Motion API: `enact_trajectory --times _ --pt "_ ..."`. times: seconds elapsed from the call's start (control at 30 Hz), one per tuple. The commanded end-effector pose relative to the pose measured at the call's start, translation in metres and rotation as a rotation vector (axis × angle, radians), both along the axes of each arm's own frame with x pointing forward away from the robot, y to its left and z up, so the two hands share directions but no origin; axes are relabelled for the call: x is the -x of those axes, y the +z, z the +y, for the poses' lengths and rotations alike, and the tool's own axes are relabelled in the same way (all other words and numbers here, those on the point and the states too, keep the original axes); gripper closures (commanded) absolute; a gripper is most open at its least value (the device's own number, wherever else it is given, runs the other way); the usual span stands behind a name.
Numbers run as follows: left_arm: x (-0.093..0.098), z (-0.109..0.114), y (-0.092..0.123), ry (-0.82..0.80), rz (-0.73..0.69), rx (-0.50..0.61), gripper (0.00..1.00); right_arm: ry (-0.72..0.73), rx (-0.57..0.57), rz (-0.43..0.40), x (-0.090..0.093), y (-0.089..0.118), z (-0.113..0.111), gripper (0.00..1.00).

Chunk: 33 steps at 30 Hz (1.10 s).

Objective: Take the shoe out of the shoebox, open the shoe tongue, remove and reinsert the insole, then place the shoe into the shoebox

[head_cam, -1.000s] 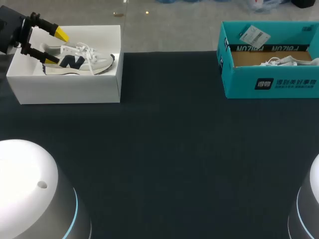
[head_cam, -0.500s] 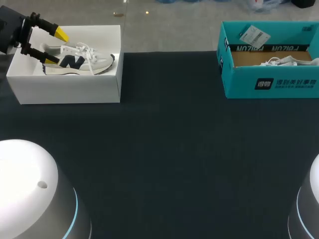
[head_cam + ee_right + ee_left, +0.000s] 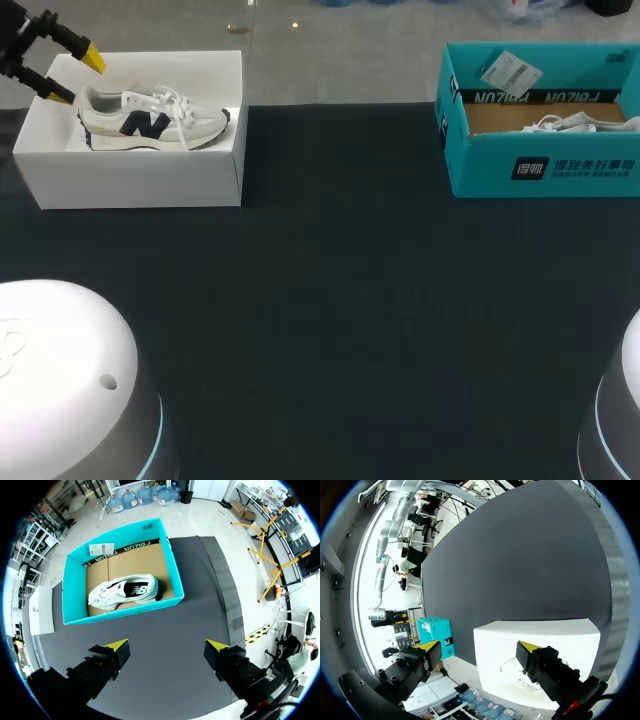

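Left pincer (image 3: 78, 78), spread wide and empty, is hovering at the heel of the shoe (image 3: 150, 118), which is lying in the white shoebox (image 3: 140, 175) at the far left corner of the surface (image 3: 350, 300); right pincer (image 3: 167, 645) is hanging wide open.

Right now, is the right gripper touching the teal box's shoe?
Apart: right wrist view shows bare table between the right gripper and the shoe.

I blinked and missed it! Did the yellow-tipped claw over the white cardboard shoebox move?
Yes. The left gripper has pulled back from the white-and-navy sneaker toward the white cardboard shoebox's left end.
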<state>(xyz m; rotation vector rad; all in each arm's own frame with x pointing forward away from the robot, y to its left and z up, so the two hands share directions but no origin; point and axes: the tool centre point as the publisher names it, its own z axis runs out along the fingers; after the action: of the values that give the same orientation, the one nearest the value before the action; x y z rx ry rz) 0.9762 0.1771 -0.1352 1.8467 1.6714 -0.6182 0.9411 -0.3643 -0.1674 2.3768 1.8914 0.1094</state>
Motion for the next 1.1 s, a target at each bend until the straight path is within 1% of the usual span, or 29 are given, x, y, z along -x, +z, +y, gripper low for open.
enact_trajectory --times 0.03,0.07,0.13,0.2,0.67,0.7,0.73,0.8,0.97,1.1 --pt "-0.032 0.009 0.012 -0.047 0.017 -0.163 0.0 0.0 0.001 -0.002 0.001 0.0 0.0 0.0" --pt "-0.037 0.012 0.011 -0.062 0.033 -0.171 0.0 0.0 0.001 -0.002 0.001 0.0 0.0 0.0" --pt "-0.048 0.016 0.009 -0.064 0.04 -0.228 0.0 0.0 0.001 -0.002 0.001 0.0 0.0 0.0" --pt "-0.059 0.02 0.003 -0.04 0.024 -0.315 0.0 0.0 0.001 -0.002 0.001 0.0 0.0 0.0" --pt "-0.059 0.02 0.003 -0.04 0.024 -0.315 0.0 0.0 0.001 -0.002 0.001 0.0 0.0 0.0" --pt "-0.06 0.02 -0.002 -0.032 0.026 -0.328 0.0 0.0 0.001 -0.002 0.001 0.0 0.0 0.0" --pt "-0.062 0.021 -0.006 -0.022 -0.005 -0.354 0.0 0.0 0.001 -0.002 0.001 0.0 0.0 0.0" --pt "-0.07 0.026 -0.01 -0.002 -0.035 -0.341 0.0 0.0 0.001 -0.002 0.001 0.0 0.0 0.0" --pt "-0.092 0.044 -0.025 0.047 -0.112 -0.438 0.0 0.0 0.001 -0.002 0.001 0.0 0.0 0.0" --pt "-0.106 0.058 -0.037 0.03 -0.09 -0.532 0.0 0.0 0.001 -0.002 0.001 0.0 0.0 0.0"
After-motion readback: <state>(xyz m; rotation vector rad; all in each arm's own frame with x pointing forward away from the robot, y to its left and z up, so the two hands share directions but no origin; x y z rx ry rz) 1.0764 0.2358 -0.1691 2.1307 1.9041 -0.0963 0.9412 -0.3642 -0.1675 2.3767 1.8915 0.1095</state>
